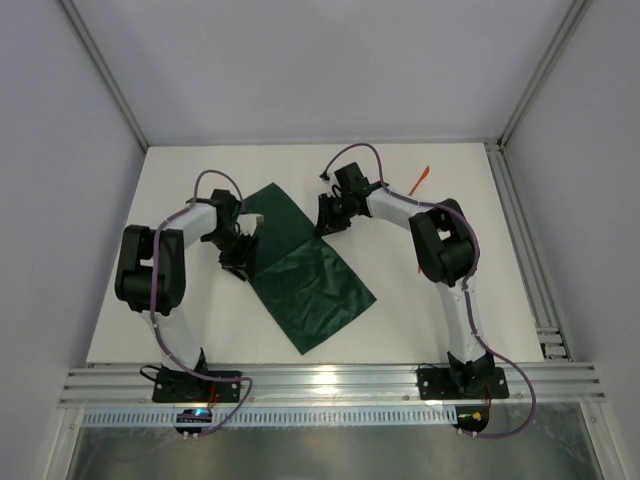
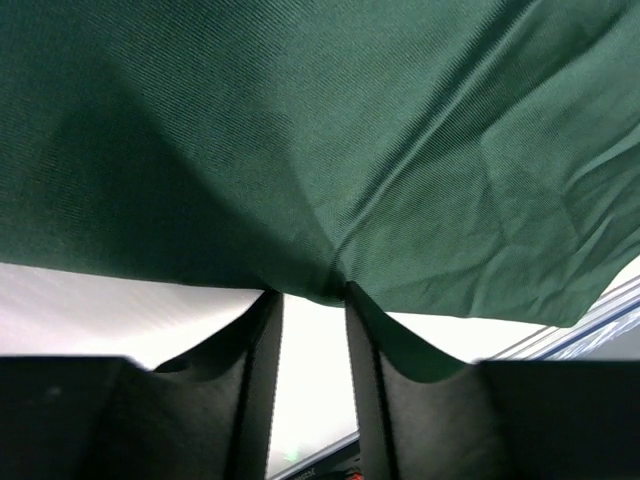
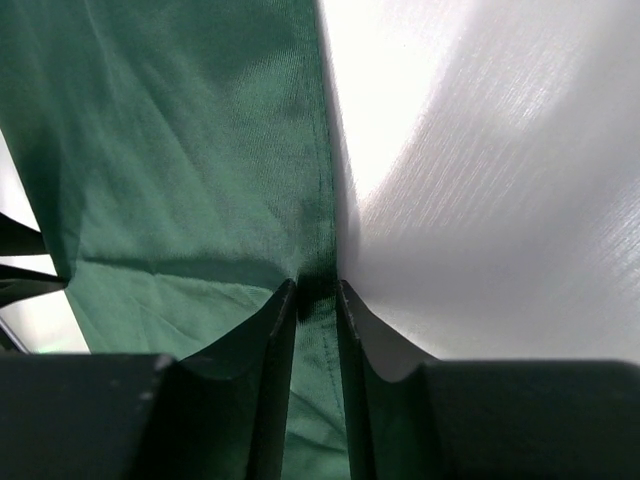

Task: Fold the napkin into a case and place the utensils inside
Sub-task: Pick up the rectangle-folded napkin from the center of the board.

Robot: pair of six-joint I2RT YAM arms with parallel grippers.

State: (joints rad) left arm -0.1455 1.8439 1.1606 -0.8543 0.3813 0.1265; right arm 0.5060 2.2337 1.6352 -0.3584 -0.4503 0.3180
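Note:
The dark green napkin (image 1: 310, 280) lies as a long diagonal band on the white table (image 1: 400, 335). Its far half is smooth and its near half is creased. My left gripper (image 1: 243, 258) sits at the napkin's left edge. In the left wrist view its narrowed tips (image 2: 315, 295) pinch the edge of the napkin (image 2: 300, 150), and creases fan out from them. My right gripper (image 1: 325, 225) is at the right edge, and in its wrist view the napkin's (image 3: 200, 150) hemmed edge is bunched between its tips (image 3: 317, 290). Two orange utensils lie far right, partly hidden by the right arm.
A metal rail (image 1: 545, 300) runs along the table's right side, and another rail (image 1: 330, 380) crosses the near edge by the arm bases. Pale enclosure walls stand close on the left, right and back.

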